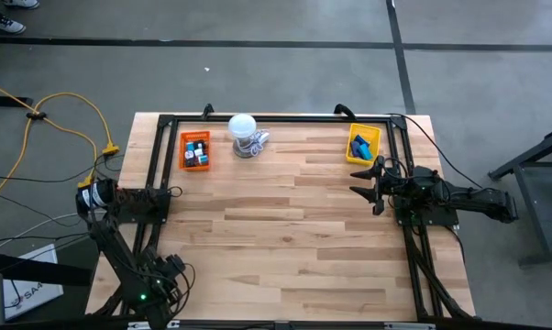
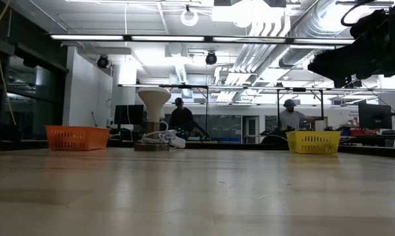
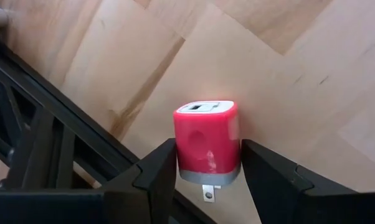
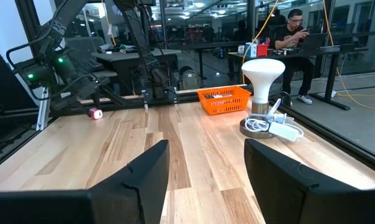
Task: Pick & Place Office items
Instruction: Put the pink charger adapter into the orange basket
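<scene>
Charger (image 3: 207,142), a red plug block, is sitting clamped in the left end effector (image 3: 207,163), probably bound for the orange tray (image 1: 194,149); the right end effector (image 4: 206,165) is waiting apart.

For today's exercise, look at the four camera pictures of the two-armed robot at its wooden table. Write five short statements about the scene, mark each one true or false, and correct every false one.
1. The left gripper holds a red charger plug between its fingers. True.
2. The orange basket and the yellow basket stand touching each other. False: they are far apart, with the white lamp between them.
3. The right gripper is open and holds nothing. True.
4. The yellow basket is empty. False: blue pieces lie in it.
5. The lamp lies tipped over on the table. False: it stands upright on its base.
</scene>
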